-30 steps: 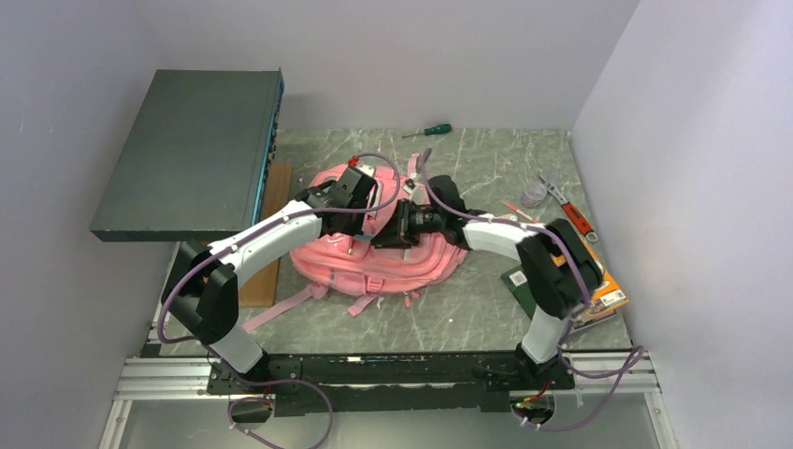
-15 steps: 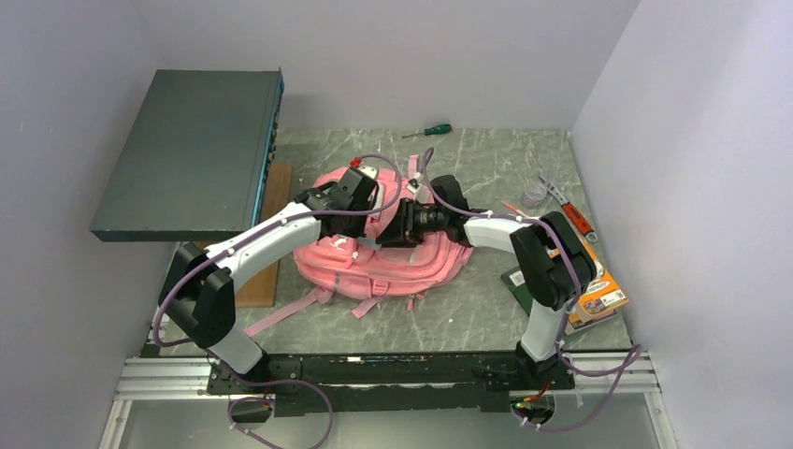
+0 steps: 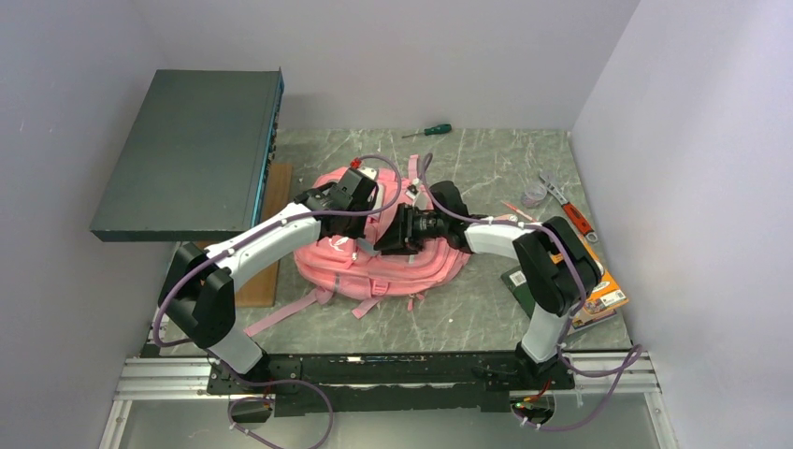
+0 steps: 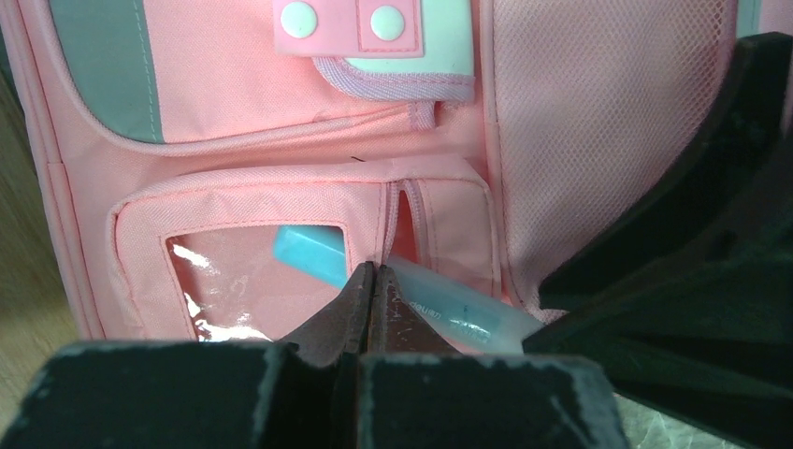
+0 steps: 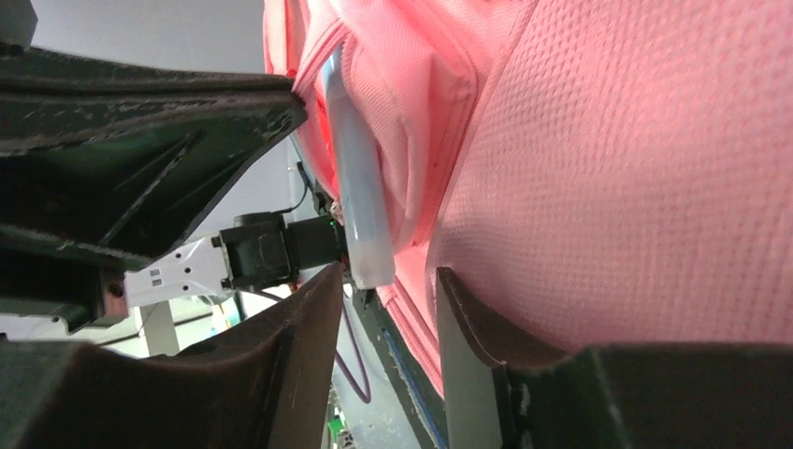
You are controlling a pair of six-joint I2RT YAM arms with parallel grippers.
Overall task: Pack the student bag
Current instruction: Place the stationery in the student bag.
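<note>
Two grippers work one front pocket. Left gripper is clenched at the pocket seam. Right gripper has opened and dipped slightly since a second ago, off the blue pen. The student bag lies flat mid-table.

Lab test cell — plain walls, screwdriver.

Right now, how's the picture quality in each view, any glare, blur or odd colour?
Top external view: even light, sharp, only soft shadows around the student bag. Left wrist view: white glare on the clear pocket window, fabric weave crisp. Right wrist view: bag oversaturated red-pink, pale blue tube fairly sharp, its own jaws dark and blurred.
</note>
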